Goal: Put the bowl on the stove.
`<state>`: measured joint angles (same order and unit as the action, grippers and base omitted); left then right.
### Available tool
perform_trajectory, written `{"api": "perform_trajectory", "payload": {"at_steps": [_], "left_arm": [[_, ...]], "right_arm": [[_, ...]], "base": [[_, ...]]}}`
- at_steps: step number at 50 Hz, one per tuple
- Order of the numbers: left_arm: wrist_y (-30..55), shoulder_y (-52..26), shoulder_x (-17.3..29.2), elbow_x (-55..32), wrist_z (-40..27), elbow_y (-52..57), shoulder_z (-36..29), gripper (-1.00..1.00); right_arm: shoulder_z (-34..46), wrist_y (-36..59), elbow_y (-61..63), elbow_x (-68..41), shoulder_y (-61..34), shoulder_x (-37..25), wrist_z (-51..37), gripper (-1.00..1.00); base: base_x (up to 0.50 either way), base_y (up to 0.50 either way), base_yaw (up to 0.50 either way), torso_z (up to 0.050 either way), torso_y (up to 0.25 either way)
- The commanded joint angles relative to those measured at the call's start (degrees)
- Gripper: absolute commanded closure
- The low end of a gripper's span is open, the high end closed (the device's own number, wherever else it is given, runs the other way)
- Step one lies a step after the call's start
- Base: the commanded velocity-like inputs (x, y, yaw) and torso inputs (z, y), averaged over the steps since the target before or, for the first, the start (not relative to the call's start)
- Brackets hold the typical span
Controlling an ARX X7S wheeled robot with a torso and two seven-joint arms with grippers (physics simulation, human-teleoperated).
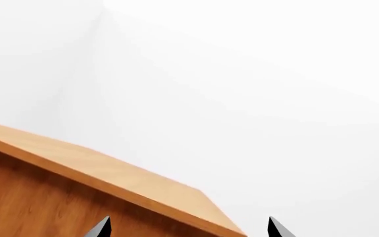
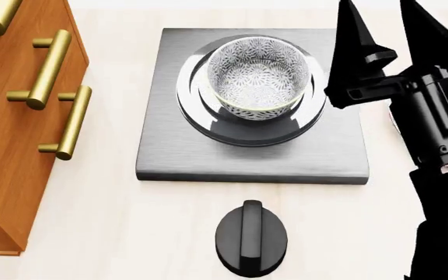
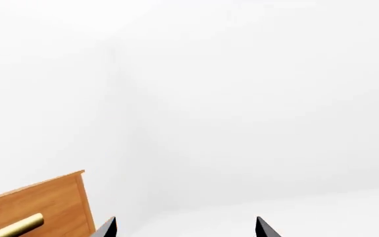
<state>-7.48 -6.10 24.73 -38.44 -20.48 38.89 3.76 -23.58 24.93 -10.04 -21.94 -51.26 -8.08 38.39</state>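
The speckled bowl (image 2: pixel 258 77) stands upright on the round ringed burner of the dark-grey stove (image 2: pixel 170 146), near the middle of the head view. My right gripper (image 2: pixel 387 17) is open and empty, raised to the right of the bowl with its black fingers apart and pointing away. In the right wrist view its fingertips (image 3: pixel 104 228) stand wide apart with only white wall between them. My left gripper (image 1: pixel 188 228) is open and empty, shown only in the left wrist view, facing a wooden cabinet top; it is out of the head view.
A wooden drawer cabinet (image 2: pixel 6 134) with brass bar handles (image 2: pixel 49 70) stands left of the stove. A black round knob (image 2: pixel 251 237) lies on the pale counter in front of the stove. The cabinet also shows in the left wrist view (image 1: pixel 110 173) and the right wrist view (image 3: pixel 38 207).
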Motion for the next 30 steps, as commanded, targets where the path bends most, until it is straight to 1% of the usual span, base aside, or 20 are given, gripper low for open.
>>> {"api": "perform_trajectory", "payload": {"at_steps": [1,8,11,16,19,26,30], "left_arm": [[0.08,-0.11,-0.57,2.41,0.20,0.15,0.71,-1.00],[-0.19,0.13,-0.66,2.57,0.39,0.05,0.43,-1.00],[-0.22,0.08,-0.65,2.56,0.36,0.02,0.41,-1.00],[-0.32,0.18,-0.77,2.76,0.41,0.03,0.07,-1.00],[-0.41,0.20,-0.82,2.77,0.52,-0.07,-0.09,-1.00],[-0.37,0.42,-0.88,2.85,0.45,0.22,-0.51,-1.00],[-0.32,0.39,-0.79,2.82,0.39,0.43,-0.61,-1.00]], "right_arm": [[-7.25,6.64,20.42,-3.07,11.32,0.34,-4.39,-1.00],[-11.02,9.10,29.31,-6.13,15.51,-0.97,-5.32,-1.00],[-13.88,10.73,33.40,-7.73,17.92,-1.49,-6.40,-1.00],[-16.55,12.10,37.55,-9.18,20.39,-2.04,-7.45,-1.00],[-21.72,13.36,42.31,-11.17,22.79,-2.58,-9.33,-1.00],[-30.02,17.70,49.29,-17.15,25.55,-4.74,-11.76,-1.00],[-31.97,18.46,50.83,-19.35,25.50,-5.28,-12.45,-1.00]], "base": [[0.00,0.00,0.00,0.000,0.000],[0.00,0.00,0.00,0.000,0.000],[0.00,0.00,0.00,0.000,0.000],[0.00,0.00,0.00,0.000,0.000],[0.00,0.00,0.00,0.000,0.000],[0.00,0.00,0.00,0.000,0.000],[0.00,0.00,0.00,0.000,0.000]]}}
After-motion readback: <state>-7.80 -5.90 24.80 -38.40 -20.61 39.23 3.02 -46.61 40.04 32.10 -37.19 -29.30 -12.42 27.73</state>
